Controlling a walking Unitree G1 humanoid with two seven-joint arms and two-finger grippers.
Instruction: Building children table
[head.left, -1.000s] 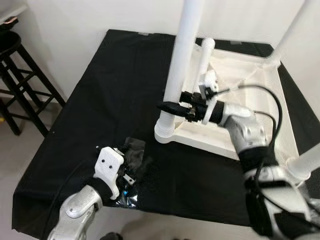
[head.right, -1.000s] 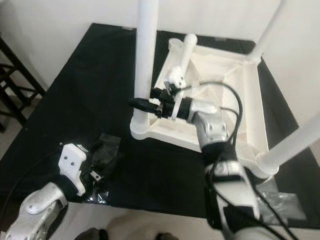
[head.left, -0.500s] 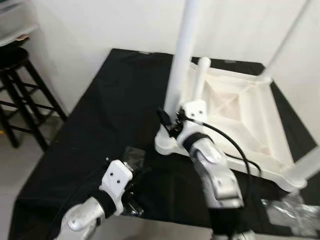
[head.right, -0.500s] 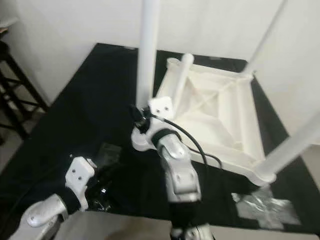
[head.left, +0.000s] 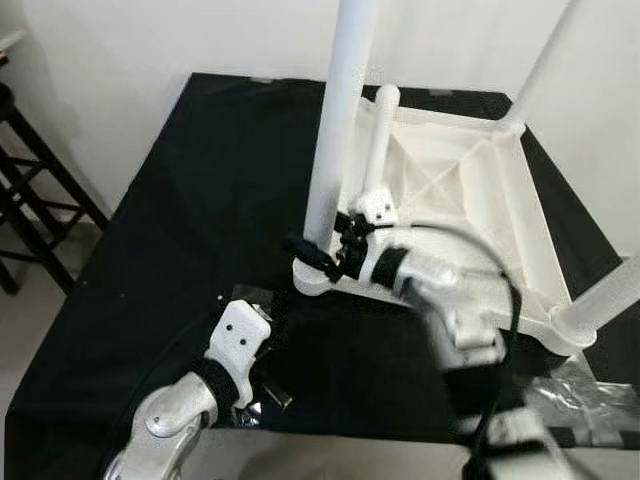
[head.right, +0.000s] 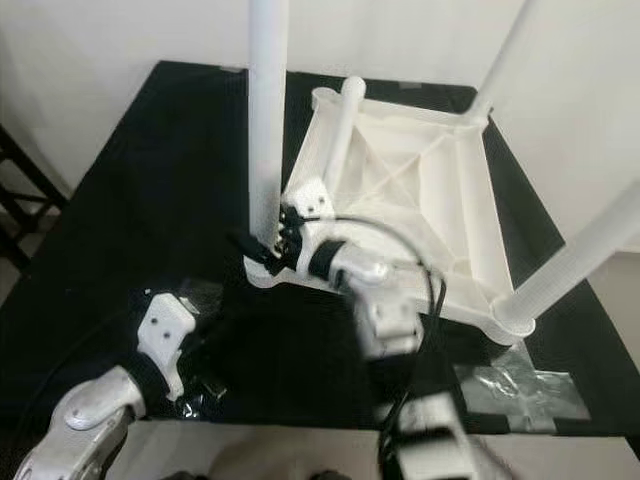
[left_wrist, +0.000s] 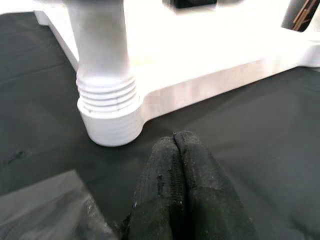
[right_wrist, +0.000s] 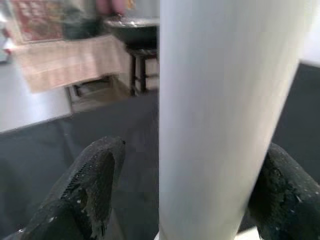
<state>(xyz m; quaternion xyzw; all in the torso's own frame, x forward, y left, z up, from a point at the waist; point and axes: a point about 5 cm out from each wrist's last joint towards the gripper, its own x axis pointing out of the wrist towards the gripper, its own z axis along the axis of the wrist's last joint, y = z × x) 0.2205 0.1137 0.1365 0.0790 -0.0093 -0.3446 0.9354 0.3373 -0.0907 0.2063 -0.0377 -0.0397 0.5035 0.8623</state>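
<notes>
Black cloth, table leg upright

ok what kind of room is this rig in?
Likely a home room used as an assembly spot: an upturned white table lies on a black cloth by a white wall, with a dark wooden stool on a pale floor beside it.

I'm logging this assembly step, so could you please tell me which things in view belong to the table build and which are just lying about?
Belonging to the job:
upturned white table top
near-corner leg
loose leg
right claw around the near-corner leg

Lying about:
plastic bag
black stool
silver tape
</notes>
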